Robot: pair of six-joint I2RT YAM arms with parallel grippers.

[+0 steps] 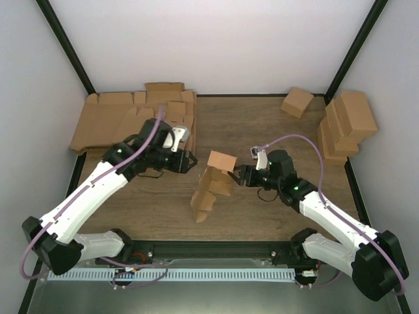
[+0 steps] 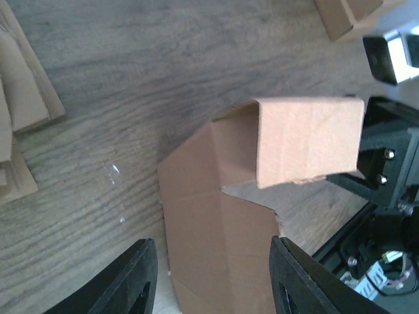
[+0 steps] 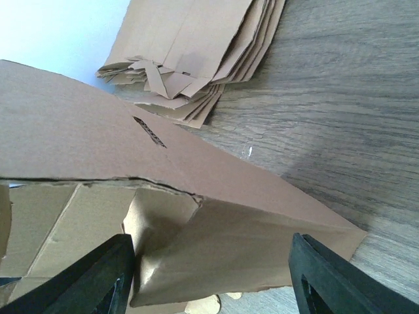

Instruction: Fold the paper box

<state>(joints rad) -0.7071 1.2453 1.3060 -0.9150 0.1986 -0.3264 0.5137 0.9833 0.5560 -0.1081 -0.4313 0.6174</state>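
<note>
The paper box [image 1: 213,183] is a brown cardboard blank, partly formed, standing tilted at the table's middle with one flap bent over its top. My left gripper [image 1: 190,162] is just left of it. In the left wrist view this gripper [image 2: 213,281] is open, and the box panel [image 2: 222,229] lies beyond its fingertips. My right gripper [image 1: 239,175] meets the box from the right. In the right wrist view its fingers [image 3: 98,278] straddle a box flap [image 3: 249,248] that fills the gap, so the right gripper [image 3: 213,278] is shut on it.
A stack of flat cardboard blanks [image 1: 131,118] lies at the back left, seen also in the right wrist view [image 3: 196,59]. Folded boxes [image 1: 347,124] are piled at the right wall, and one folded box [image 1: 296,101] sits at the back.
</note>
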